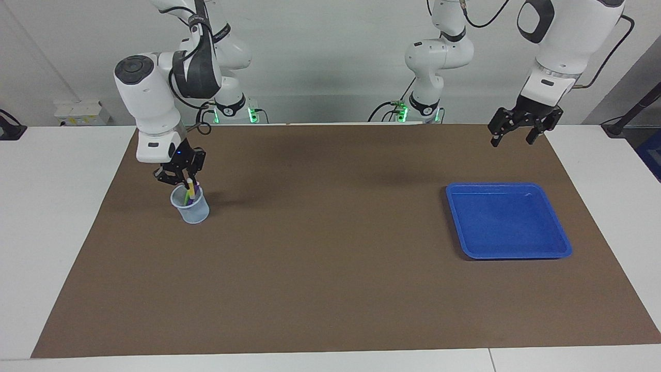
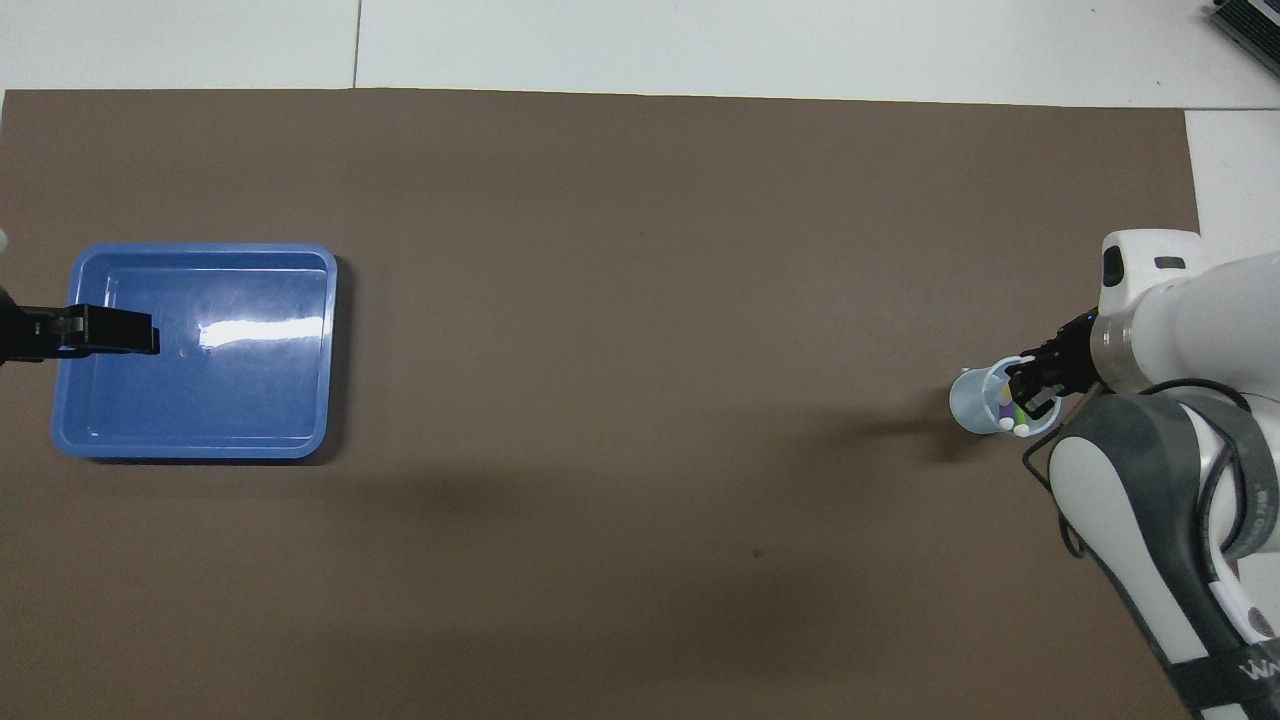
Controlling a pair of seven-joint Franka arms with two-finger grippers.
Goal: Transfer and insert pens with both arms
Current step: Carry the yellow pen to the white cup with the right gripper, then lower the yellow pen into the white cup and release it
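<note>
Right gripper low over the mouth of a light blue plastic cup, at the right arm's end of the brown mat. Fingertips sit among the pen tops, slightly parted; cannot tell whether any pen is pinched.

Cup stands upright on the mat and holds the pens: yellow, green and purple shafts lean together inside, pale caps up near the rim. From overhead the caps show beside the gripper, within the cup's rim.

Blue tray lies flat toward the left arm's end of the mat, nothing in it. Well apart from the cup; bare mat between them.

Left gripper hangs in the air over the tray, fingers spread wide, holding nothing. That arm has moved up and forward.

Right arm bends down steeply, wrist nearly vertical above the cup, its elbow raised toward its base.
</note>
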